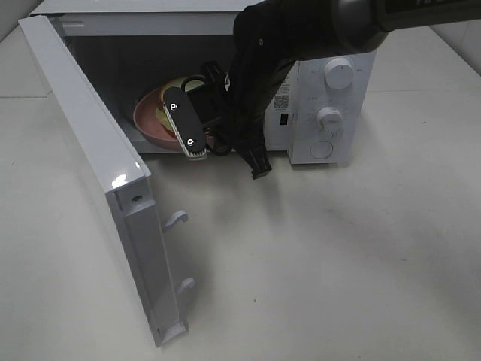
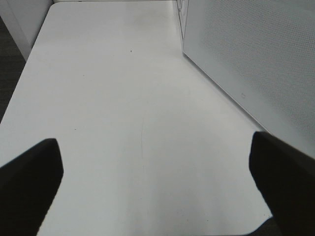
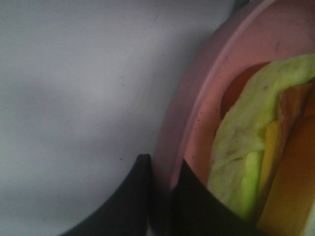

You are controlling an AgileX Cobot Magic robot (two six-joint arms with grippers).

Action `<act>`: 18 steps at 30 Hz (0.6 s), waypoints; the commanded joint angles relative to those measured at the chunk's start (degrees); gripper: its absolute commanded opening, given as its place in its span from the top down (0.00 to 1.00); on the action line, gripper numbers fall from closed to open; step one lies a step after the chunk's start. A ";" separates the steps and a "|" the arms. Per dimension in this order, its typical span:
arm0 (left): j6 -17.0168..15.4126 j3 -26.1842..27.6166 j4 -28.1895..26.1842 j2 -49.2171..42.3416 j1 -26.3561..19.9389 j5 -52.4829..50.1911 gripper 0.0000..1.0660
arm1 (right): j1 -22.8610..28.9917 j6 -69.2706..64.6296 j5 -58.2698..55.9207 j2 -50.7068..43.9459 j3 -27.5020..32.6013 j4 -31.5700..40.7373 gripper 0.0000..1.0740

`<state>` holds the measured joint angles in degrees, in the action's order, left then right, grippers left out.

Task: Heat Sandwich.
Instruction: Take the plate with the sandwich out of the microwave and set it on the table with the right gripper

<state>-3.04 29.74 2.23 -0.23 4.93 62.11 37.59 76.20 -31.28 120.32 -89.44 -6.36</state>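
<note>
The sandwich [image 3: 246, 162] lies on the pink plate [image 3: 197, 113] inside the open microwave [image 1: 331, 98]. The right gripper [image 3: 162, 191] has its fingers pinched on the plate's rim; the left gripper [image 2: 157, 182] is spread wide, empty. The sandwich looks soft and floppy, so carry it by the stiff plate.

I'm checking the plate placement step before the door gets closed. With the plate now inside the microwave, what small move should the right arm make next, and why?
Probably open the right gripper: its fingers pinch the rim of the pink plate, which holds the sandwich inside the microwave. Whether the plate rests fully on the floor isn't clear.
</note>
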 commanded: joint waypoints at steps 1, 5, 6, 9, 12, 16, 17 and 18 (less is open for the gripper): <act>-0.29 -0.06 0.00 -0.92 -0.17 -0.74 0.08 | 0.11 5.04 1.89 -4.64 3.95 2.98 1.00; -0.29 -0.06 0.00 -0.92 -0.17 -0.74 0.08 | 0.52 8.94 2.18 -7.56 7.22 4.76 1.00; -0.29 -0.06 0.00 -0.92 -0.17 -0.74 0.08 | 0.52 10.08 2.52 -8.25 8.08 5.50 1.00; -0.29 -0.06 0.00 -0.92 -0.17 -0.74 0.08 | 0.52 11.63 3.27 -9.57 9.51 6.93 1.00; -0.29 -0.06 0.00 -0.92 -0.17 -0.74 0.08 | 0.52 13.58 3.72 -12.49 12.43 7.56 1.00; -0.29 -0.06 0.00 -0.92 -0.17 -0.74 0.08 | 0.52 14.04 5.79 -15.93 15.76 8.48 1.00; -0.29 -0.06 0.00 -0.92 -0.17 -0.74 0.08 | 0.52 14.04 5.79 -15.93 15.76 8.48 1.00; -0.29 -0.06 0.00 -0.92 -0.17 -0.74 0.08 | 0.52 14.55 6.25 -17.70 17.53 8.54 1.00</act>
<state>-3.04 29.74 2.23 -0.23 4.93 62.11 37.99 89.61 -27.22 104.74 -72.77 1.60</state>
